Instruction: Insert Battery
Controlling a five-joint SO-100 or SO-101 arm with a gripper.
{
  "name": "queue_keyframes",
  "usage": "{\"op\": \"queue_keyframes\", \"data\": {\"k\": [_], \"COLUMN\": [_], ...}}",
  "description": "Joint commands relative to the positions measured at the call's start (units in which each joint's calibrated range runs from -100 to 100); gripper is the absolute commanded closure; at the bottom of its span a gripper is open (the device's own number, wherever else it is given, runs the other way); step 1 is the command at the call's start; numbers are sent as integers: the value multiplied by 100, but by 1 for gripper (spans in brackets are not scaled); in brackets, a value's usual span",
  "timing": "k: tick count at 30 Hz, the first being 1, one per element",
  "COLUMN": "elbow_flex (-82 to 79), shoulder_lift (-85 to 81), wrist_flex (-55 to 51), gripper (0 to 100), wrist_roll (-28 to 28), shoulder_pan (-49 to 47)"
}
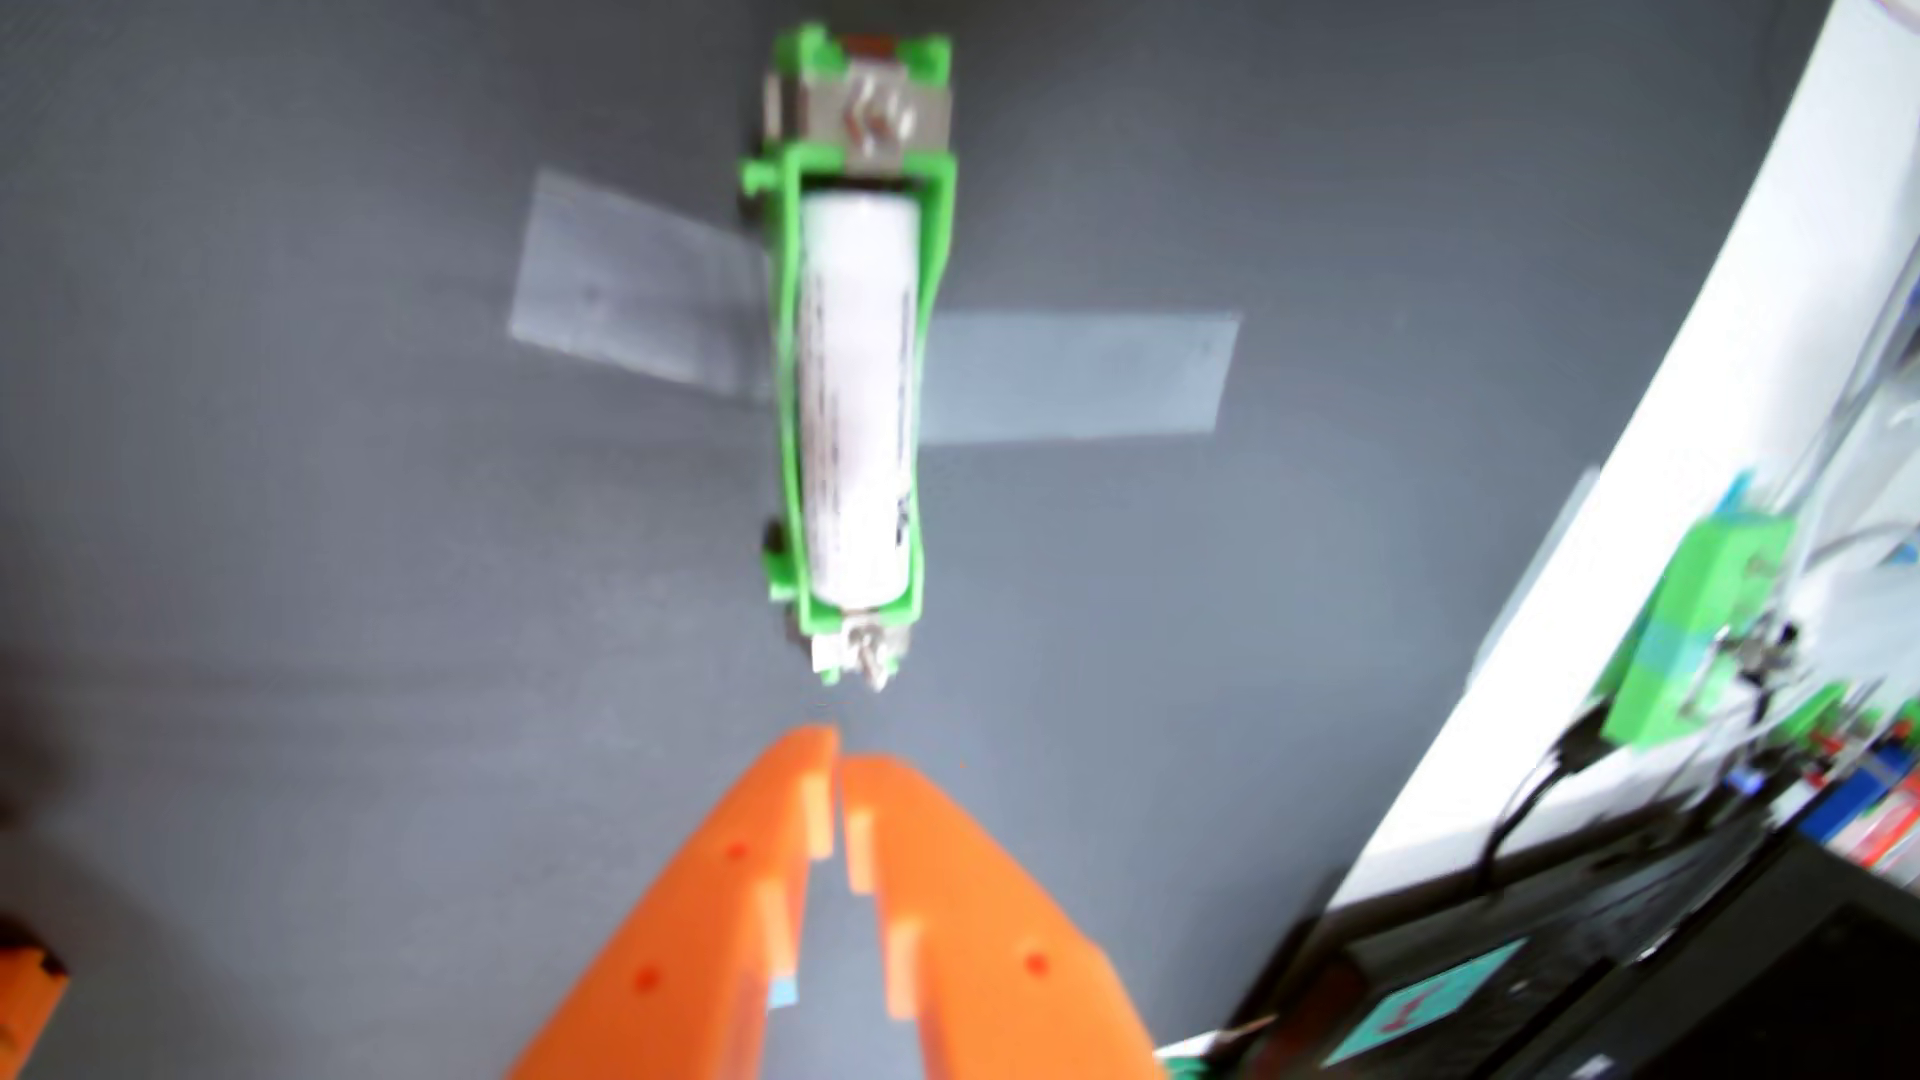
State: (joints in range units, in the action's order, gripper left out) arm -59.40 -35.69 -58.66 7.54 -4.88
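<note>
A blurred look down from my wrist onto a grey tabletop (pixel 312 623). At the far left edge, low down, a small orange object (pixel 26 976) is too cut off to identify. Moving right, a strip of grey tape (pixel 634 296) runs under a green battery holder (pixel 792 436), emerging on its other side. The white battery (pixel 862 415) lies lengthwise inside the holder, apparently seated between the metal contacts. Just below it, my orange gripper (pixel 842 763) hovers with its tips nearly together, holding nothing and not touching the holder. If the cell needs pressing home, I judge a gentle, centred push straight down is best. Along the tabletop's right edge sits another green part (pixel 1683 633) among cables.
</note>
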Motion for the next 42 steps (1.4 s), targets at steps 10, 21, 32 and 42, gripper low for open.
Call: {"op": "queue_keyframes", "data": {"k": [10,21,32,42], "elbow_flex": [-512,-1286,-1304,-1304], "shoulder_lift": [-395,-453,-462,-453], "wrist_flex": [15,362,362,362], "gripper": [98,98,98,98], "wrist_roll": [-187,-182,-156,-177], "shoulder_pan": [913,924,924,913]}}
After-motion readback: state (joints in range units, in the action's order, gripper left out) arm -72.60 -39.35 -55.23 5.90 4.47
